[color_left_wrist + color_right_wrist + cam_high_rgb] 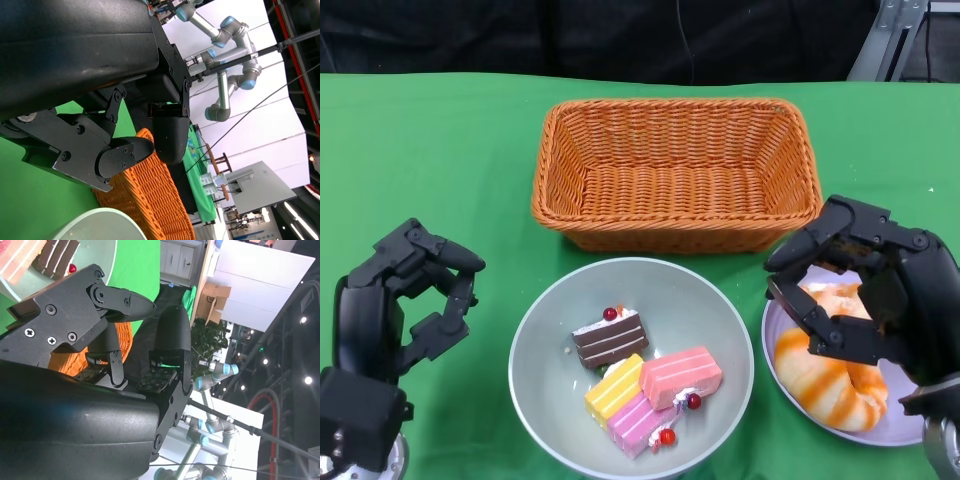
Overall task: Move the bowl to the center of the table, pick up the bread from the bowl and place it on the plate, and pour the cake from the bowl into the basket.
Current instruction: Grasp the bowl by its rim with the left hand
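A green cloth covers the table (430, 150), and the biggest thing on it is the orange wicker basket (677, 172) at the far middle, with nothing inside it. Just in front of it, near the middle of the table, sits the pale grey-green bowl (631, 368). In the bowl lie four slices of cake (645, 385): a brown one with a red berry, a yellow one and two pink ones, packed close together. To the right of the bowl, rims nearly touching, is a pale lilac plate (898, 425), and the orange-and-white bread (830, 375) lies on it, already out of the bowl.

The right hand (865, 295) hangs over the plate and the far part of the bread, fingers curved and nearly closed above it. The fingers only hover over the loaf; the right wrist view shows them apart with a gap between. The left hand (405, 300) is at the left of the bowl, apart from it, fingers loosely curled, holding nothing.

The plate's near right edge is partly hidden by the right hand. The wrist views are mostly filled by black shell and the room beyond, with parts of basket and bowl showing.
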`<state>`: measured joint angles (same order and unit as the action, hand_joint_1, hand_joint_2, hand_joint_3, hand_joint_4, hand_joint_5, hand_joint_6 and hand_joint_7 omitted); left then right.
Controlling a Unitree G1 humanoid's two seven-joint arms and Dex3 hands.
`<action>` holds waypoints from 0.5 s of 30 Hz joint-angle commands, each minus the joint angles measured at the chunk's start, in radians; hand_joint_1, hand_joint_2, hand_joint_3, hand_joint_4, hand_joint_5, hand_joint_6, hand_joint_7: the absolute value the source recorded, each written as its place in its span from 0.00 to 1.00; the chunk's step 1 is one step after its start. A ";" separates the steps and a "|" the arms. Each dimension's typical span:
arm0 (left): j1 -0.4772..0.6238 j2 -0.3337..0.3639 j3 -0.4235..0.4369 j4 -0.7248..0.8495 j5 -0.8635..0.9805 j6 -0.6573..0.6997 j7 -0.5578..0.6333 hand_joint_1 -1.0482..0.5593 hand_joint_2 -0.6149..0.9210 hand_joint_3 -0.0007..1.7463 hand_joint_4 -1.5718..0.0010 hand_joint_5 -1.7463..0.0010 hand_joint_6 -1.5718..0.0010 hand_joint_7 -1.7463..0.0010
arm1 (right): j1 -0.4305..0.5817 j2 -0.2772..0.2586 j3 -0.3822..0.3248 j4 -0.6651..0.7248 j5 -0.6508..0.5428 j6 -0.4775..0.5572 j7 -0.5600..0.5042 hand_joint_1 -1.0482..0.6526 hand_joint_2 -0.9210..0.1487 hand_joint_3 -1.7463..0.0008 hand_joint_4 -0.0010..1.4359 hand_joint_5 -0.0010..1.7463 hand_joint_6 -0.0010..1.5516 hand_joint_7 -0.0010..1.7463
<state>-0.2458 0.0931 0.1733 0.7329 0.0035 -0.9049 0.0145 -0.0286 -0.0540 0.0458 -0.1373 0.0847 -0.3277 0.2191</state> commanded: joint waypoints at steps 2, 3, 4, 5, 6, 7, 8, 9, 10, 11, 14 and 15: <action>0.020 0.065 -0.018 -0.028 0.030 -0.052 -0.034 0.59 0.91 0.40 0.54 0.10 0.54 0.25 | -0.003 0.007 -0.007 0.004 0.011 -0.001 -0.010 0.52 0.31 0.57 0.50 0.81 0.46 0.66; 0.021 0.082 -0.026 -0.041 0.039 -0.058 -0.047 0.59 0.93 0.38 0.54 0.12 0.54 0.28 | -0.004 0.008 -0.008 0.004 0.007 0.000 -0.015 0.52 0.31 0.57 0.50 0.81 0.47 0.66; 0.022 0.092 -0.031 -0.049 0.045 -0.062 -0.055 0.57 0.95 0.31 0.53 0.17 0.51 0.35 | -0.006 0.009 -0.009 0.005 0.005 0.000 -0.017 0.52 0.31 0.56 0.50 0.82 0.47 0.66; 0.024 0.110 -0.041 -0.070 0.044 -0.067 -0.077 0.57 0.96 0.27 0.54 0.22 0.50 0.41 | -0.007 0.011 -0.010 0.006 0.008 0.003 -0.020 0.53 0.31 0.56 0.50 0.82 0.47 0.66; 0.025 0.121 -0.049 -0.085 0.039 -0.069 -0.094 0.56 0.97 0.22 0.53 0.31 0.47 0.53 | -0.009 0.013 -0.011 0.007 0.011 0.006 -0.022 0.53 0.31 0.56 0.50 0.82 0.47 0.66; 0.027 0.139 -0.061 -0.104 0.031 -0.080 -0.122 0.56 0.98 0.19 0.52 0.37 0.43 0.63 | -0.011 0.013 -0.012 0.008 0.015 0.007 -0.022 0.54 0.31 0.56 0.50 0.82 0.47 0.66; 0.029 0.153 -0.071 -0.120 0.025 -0.088 -0.144 0.56 0.99 0.14 0.52 0.46 0.41 0.76 | -0.013 0.013 -0.014 0.010 0.018 0.008 -0.022 0.54 0.31 0.55 0.50 0.82 0.47 0.66; 0.031 0.169 -0.080 -0.137 0.025 -0.098 -0.164 0.56 0.99 0.12 0.51 0.50 0.39 0.82 | -0.015 0.013 -0.015 0.012 0.022 0.010 -0.020 0.54 0.31 0.55 0.50 0.82 0.47 0.66; 0.033 0.179 -0.086 -0.148 0.025 -0.105 -0.177 0.54 1.00 0.09 0.51 0.55 0.39 0.88 | -0.017 0.013 -0.016 0.013 0.025 0.011 -0.019 0.54 0.31 0.55 0.50 0.82 0.46 0.66; 0.038 0.206 -0.091 -0.173 0.050 -0.123 -0.189 0.54 1.00 0.08 0.51 0.58 0.38 0.91 | -0.018 0.014 -0.017 0.012 0.032 0.017 -0.018 0.54 0.31 0.55 0.50 0.82 0.46 0.66; 0.055 0.286 -0.089 -0.251 0.158 -0.170 -0.200 0.49 0.99 0.03 0.52 0.80 0.46 0.99 | -0.023 0.019 -0.019 0.007 0.041 0.035 -0.023 0.55 0.31 0.55 0.50 0.83 0.46 0.66; 0.061 0.304 -0.089 -0.272 0.179 -0.173 -0.202 0.48 0.99 0.02 0.52 0.84 0.48 0.99 | -0.023 0.020 -0.020 0.005 0.041 0.041 -0.027 0.55 0.31 0.55 0.50 0.83 0.46 0.66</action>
<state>-0.2049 0.3548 0.0812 0.4932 0.1545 -1.0610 -0.1753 -0.0414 -0.0374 0.0406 -0.1295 0.1123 -0.2990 0.2018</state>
